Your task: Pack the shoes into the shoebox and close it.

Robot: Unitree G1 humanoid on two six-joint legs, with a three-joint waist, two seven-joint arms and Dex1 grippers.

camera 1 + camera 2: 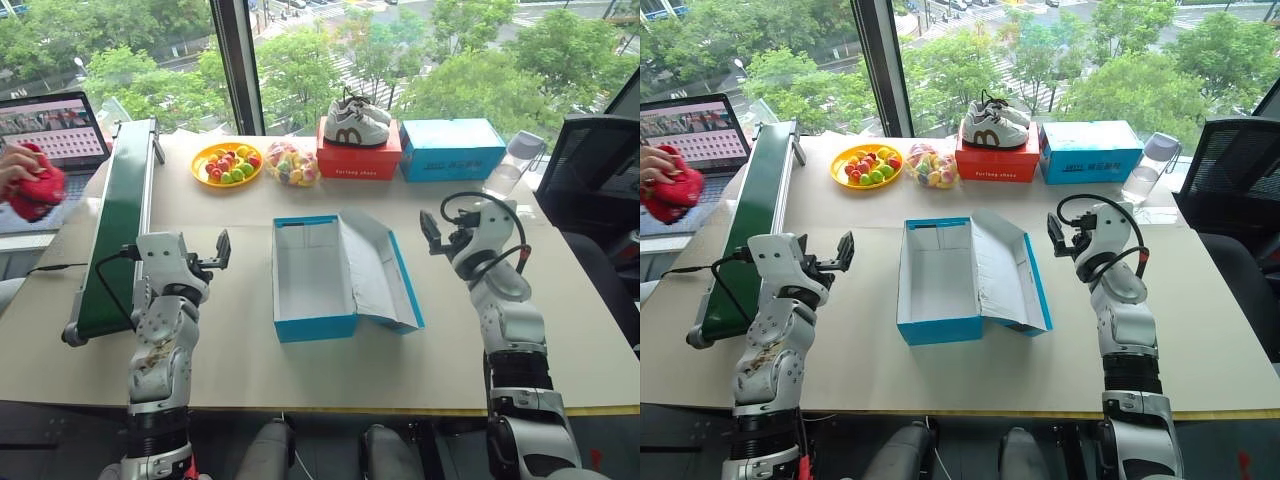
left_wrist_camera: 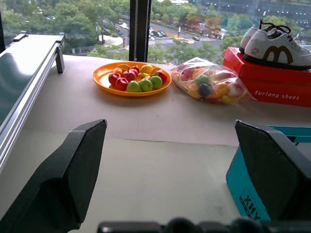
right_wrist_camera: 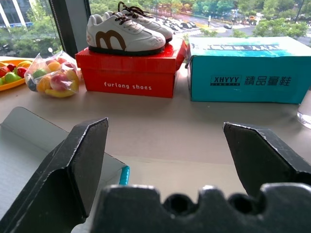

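The blue shoebox (image 1: 315, 327) stands open in the middle of the table, its white inside bare and its hinged lid (image 1: 375, 270) lying open to the right. At the far left edge, beyond the table, a person's hand (image 1: 15, 165) holds the red shoes (image 1: 38, 190) as a bundle. My left gripper (image 1: 222, 250) hovers open left of the box with nothing between its fingers. In the left wrist view the box's blue corner (image 2: 245, 194) sits beside one finger. On the other side, my right gripper (image 1: 432, 235) hovers open and unloaded just right of the lid.
A green conveyor belt (image 1: 125, 215) runs along the left side, with a laptop (image 1: 55, 128) behind it. At the back stand a fruit plate (image 1: 227, 163), a bag of fruit (image 1: 292, 163), white sneakers (image 1: 355, 122) on a red box (image 1: 358, 155), a printed blue box (image 1: 452, 150) and a bottle (image 1: 513, 165).
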